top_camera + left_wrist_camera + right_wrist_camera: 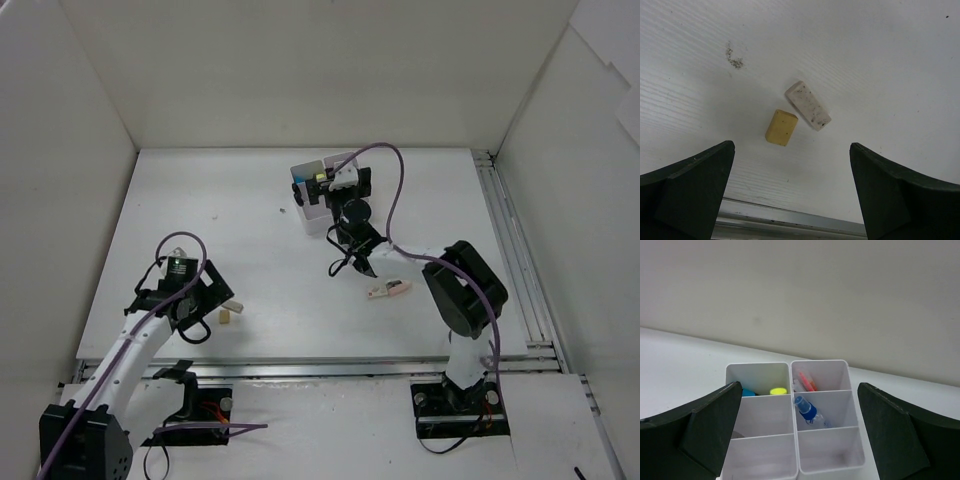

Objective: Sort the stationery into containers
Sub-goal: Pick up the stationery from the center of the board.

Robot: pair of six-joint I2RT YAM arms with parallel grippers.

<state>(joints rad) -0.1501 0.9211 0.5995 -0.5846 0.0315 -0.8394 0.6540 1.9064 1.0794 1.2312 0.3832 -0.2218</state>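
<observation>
The white organiser (312, 212) stands at the far middle of the table. In the right wrist view its grid (794, 412) holds blue and yellow highlighter caps (778, 390) far left, red pens (807, 380) far right, and a blue-capped bottle (809, 412) middle right. My right gripper (800, 385) hovers over it (335, 185), open and empty. A pink-white eraser (389, 290) lies nearer. A beige eraser (781, 128) and a white eraser (808, 105) lie just ahead of my open left gripper (791, 149), low over the table (205, 318).
A metal rail (790, 222) runs along the table's near edge, right below my left gripper. White walls enclose the table on three sides. The two near compartments (830, 450) of the organiser show nothing inside.
</observation>
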